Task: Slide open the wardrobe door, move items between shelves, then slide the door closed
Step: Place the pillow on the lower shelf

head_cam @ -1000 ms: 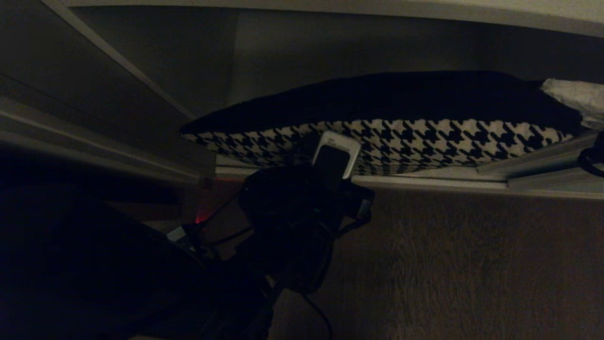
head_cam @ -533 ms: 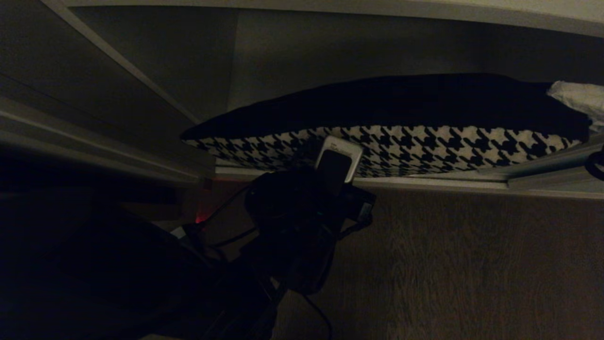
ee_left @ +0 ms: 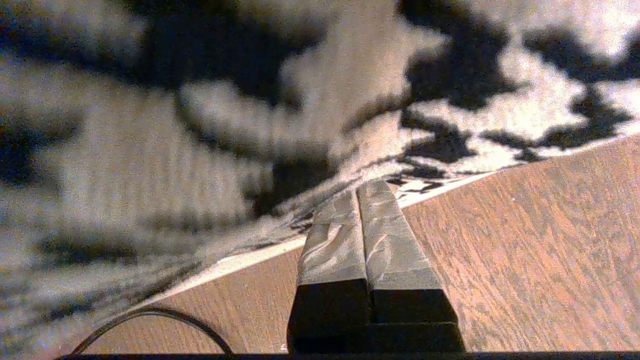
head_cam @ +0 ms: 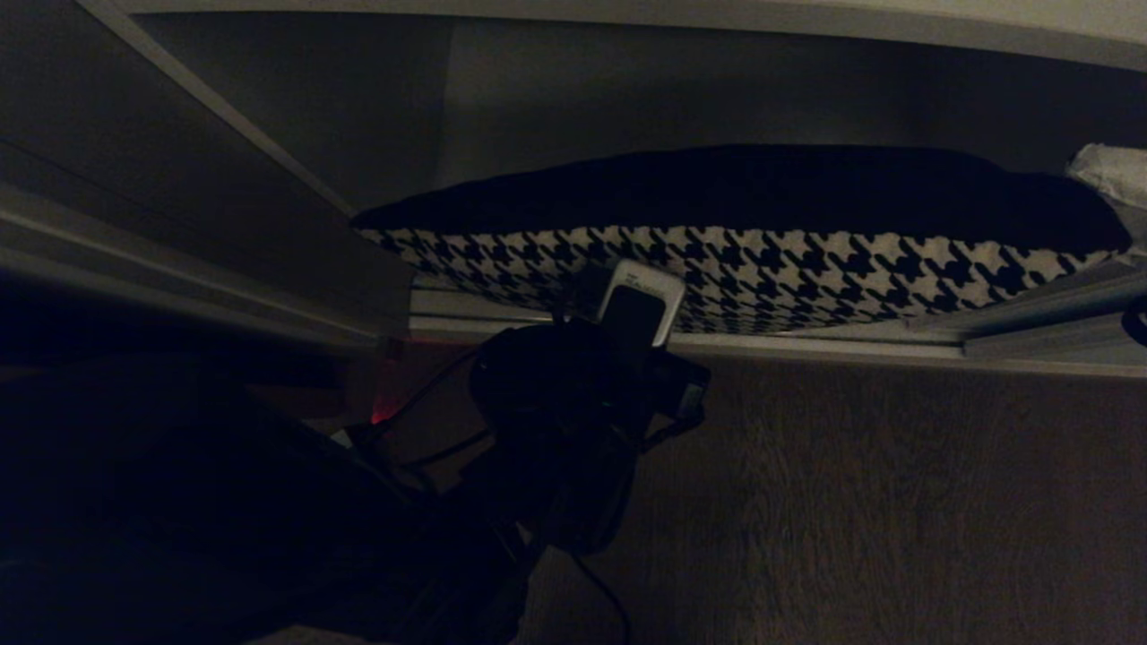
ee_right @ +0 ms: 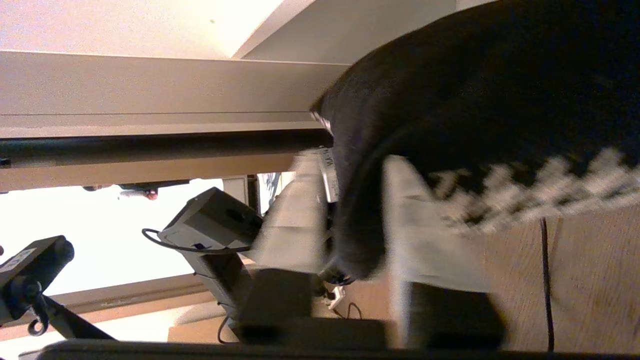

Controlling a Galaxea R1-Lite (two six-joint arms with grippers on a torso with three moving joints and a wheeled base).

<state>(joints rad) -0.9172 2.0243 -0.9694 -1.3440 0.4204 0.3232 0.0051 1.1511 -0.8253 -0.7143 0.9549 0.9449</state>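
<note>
Head view: the cushion (head_cam: pixel 735 242) lies along the front edge of a shelf (head_cam: pixel 806 345), its houndstooth band facing out and a dark block above it. The left gripper (head_cam: pixel 632 300) points up at the lower edge of that band, its taped fingers pressed together against the fabric. A small label sits on the pale camera housing on the left gripper, too small to read. At the far right a pale taped finger (head_cam: pixel 1111 175) of the right gripper shows beside the cushion's corner. Brown wooden flooring (head_cam: pixel 851 502) lies below the shelf edge.

Left wrist view: the left gripper (ee_left: pixel 367 200) has its jaws fully closed, both pads flat together, tips touching the houndstooth fabric (ee_left: pixel 300 110) where it meets the wood surface (ee_left: pixel 525 240). Nothing sits between the pads.

Right wrist view: the right gripper (ee_right: pixel 350 210) stands partly parted, with the cushion's dark corner (ee_right: pixel 475 90) hanging down between the two taped fingers (ee_right: pixel 415 240); whether they pinch it I cannot tell. A white tag beside the corner carries print too blurred to read.
</note>
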